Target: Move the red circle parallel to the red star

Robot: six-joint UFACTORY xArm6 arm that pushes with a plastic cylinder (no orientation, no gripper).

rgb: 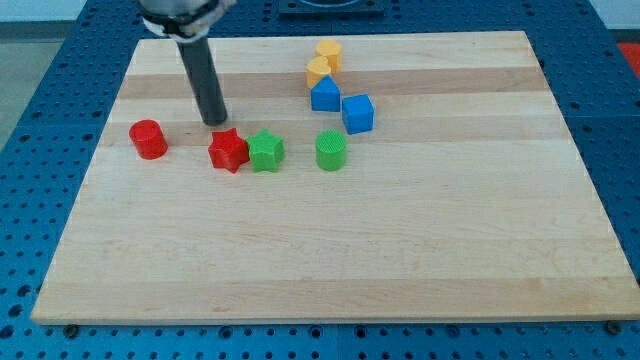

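Note:
The red circle [148, 138] is a short red cylinder at the view's left on the wooden board [330, 250]. The red star [228, 150] lies to its right, a little lower, touching the green star [266, 151]. My tip [215, 121] is just above the red star and slightly to its left, apart from it, and well to the right of the red circle. The dark rod rises from the tip towards the view's top.
A green circle [331, 150] lies right of the green star. Above it are a blue block [324, 95] and a blue cube [358, 113]. Two yellow blocks [324, 62] sit near the board's top edge.

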